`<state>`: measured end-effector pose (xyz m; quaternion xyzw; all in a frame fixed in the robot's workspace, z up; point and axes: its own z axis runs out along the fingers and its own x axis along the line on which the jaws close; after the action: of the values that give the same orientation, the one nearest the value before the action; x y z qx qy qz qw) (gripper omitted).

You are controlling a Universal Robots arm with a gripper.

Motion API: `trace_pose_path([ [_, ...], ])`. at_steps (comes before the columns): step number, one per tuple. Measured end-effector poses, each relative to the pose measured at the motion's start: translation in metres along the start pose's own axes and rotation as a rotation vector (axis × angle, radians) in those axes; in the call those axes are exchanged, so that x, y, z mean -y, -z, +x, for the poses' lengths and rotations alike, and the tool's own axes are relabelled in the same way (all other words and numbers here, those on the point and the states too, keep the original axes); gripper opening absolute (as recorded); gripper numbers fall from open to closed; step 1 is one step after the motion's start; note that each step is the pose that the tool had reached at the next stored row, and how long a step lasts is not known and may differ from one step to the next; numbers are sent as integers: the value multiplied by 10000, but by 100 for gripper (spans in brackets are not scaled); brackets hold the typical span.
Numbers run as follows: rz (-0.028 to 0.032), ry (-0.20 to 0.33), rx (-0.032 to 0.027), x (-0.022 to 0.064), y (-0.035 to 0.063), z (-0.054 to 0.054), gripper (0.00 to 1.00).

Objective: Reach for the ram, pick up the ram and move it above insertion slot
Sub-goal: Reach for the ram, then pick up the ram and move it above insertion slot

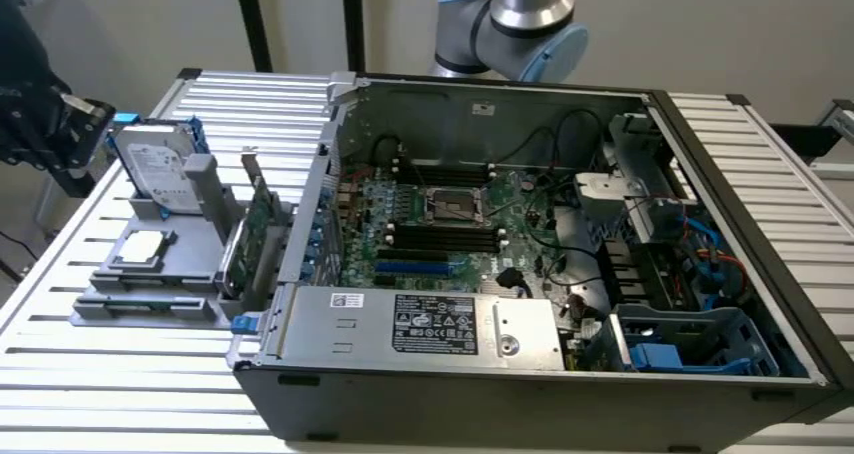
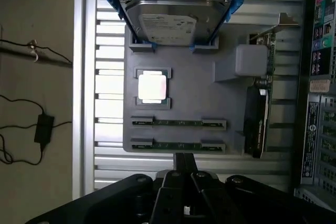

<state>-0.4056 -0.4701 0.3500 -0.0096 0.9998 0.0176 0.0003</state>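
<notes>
— Listing item one, the ram: location?
— The ram (image 2: 178, 145): held in the grey fixture (image 2: 220, 103), in the slot nearest the gripper (image 2: 184, 157). A second stick (image 2: 178, 123) sits just beyond it, parallel.
— Axis?
— Long axis crosswise to the line from gripper to hard drive (image 2: 168, 22). Jaws look closed together on nothing, short of the ram.
— Exterior view?
— It adds the open computer case (image 1: 534, 354), on the exterior view's right of the fixture, with the motherboard (image 1: 454, 214) inside.

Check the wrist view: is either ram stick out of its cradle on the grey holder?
No, one ram stick and the second ram stick both lie in cradles on the grey holder.
</notes>
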Motion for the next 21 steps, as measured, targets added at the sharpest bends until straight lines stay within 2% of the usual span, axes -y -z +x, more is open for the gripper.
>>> trace_pose_path([
  [6,24,23,17,114,-65,-24,11],
  [17,46,142,35,232,-207,-109,11],
  [21,47,152,34,258,-217,-126,11],
])
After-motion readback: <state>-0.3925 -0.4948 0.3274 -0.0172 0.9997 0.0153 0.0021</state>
